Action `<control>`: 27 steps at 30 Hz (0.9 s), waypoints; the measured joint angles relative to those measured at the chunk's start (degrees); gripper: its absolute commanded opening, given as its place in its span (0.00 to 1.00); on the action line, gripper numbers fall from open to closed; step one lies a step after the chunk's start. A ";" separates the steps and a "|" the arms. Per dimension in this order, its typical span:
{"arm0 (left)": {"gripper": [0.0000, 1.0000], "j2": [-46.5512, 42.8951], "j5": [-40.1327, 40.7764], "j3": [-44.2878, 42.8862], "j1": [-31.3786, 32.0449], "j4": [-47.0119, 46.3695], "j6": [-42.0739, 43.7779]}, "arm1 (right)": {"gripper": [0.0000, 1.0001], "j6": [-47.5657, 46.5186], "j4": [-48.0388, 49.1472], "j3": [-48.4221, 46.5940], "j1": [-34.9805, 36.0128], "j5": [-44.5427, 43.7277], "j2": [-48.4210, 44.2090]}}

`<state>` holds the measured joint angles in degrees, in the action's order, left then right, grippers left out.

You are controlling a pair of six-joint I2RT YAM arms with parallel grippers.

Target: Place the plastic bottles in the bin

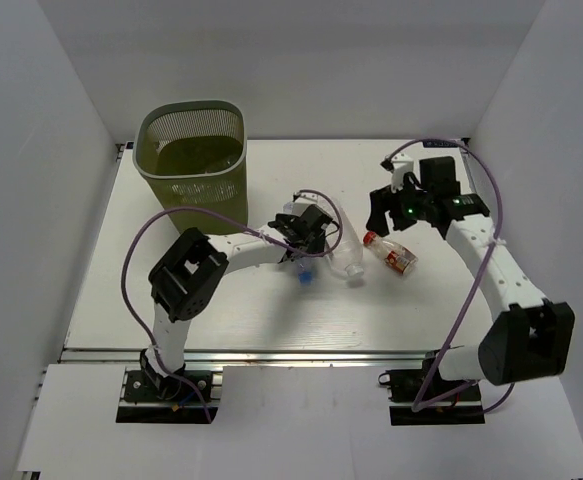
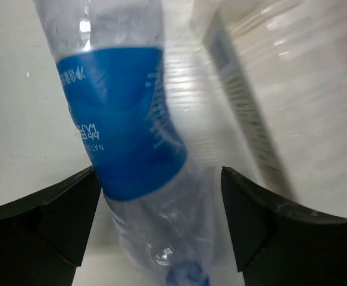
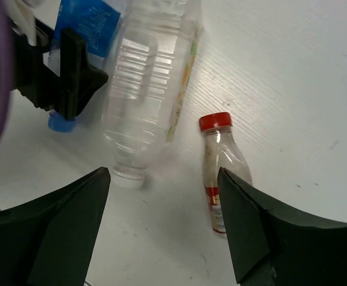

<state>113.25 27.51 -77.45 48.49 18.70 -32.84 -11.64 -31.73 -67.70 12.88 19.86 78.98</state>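
The olive-green mesh bin [image 1: 196, 185] stands at the table's far left. A blue-labelled bottle [image 2: 122, 119] with a blue cap [image 1: 304, 277] lies between the fingers of my left gripper [image 2: 158, 179], which is open around it with a gap on the right side. Beside it lies a larger clear bottle [image 3: 146, 77] with a white cap. A small red-capped bottle [image 3: 221, 161] lies on the table to its right. My right gripper [image 3: 164, 176] hangs open above the table between these two bottles, holding nothing. In the top view it is [image 1: 383, 212] just behind the red-capped bottle [image 1: 393, 257].
White walls close the table on the left, right and back. A metal rail [image 1: 271, 352] runs along the near edge. Purple cables [image 1: 136, 250] loop off both arms. The left arm's gripper [image 3: 54, 77] shows dark next to the large bottle in the right wrist view.
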 measured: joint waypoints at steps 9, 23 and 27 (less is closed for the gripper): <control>0.39 0.26 0.66 0.13 -0.17 1.88 1.77 | 0.90 -4.98 -2.84 1.46 -5.99 0.70 -7.10; 0.47 -25.99 10.95 -22.51 0.26 3.52 15.82 | 0.90 -19.71 -5.38 14.16 -7.58 2.01 -0.20; 0.50 -26.95 20.13 -28.46 -2.21 1.38 20.11 | 0.90 -20.31 -1.86 14.19 -7.63 0.39 1.29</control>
<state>86.30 47.64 -105.91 46.28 20.08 -12.73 -31.94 -33.58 -53.52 5.26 20.25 80.27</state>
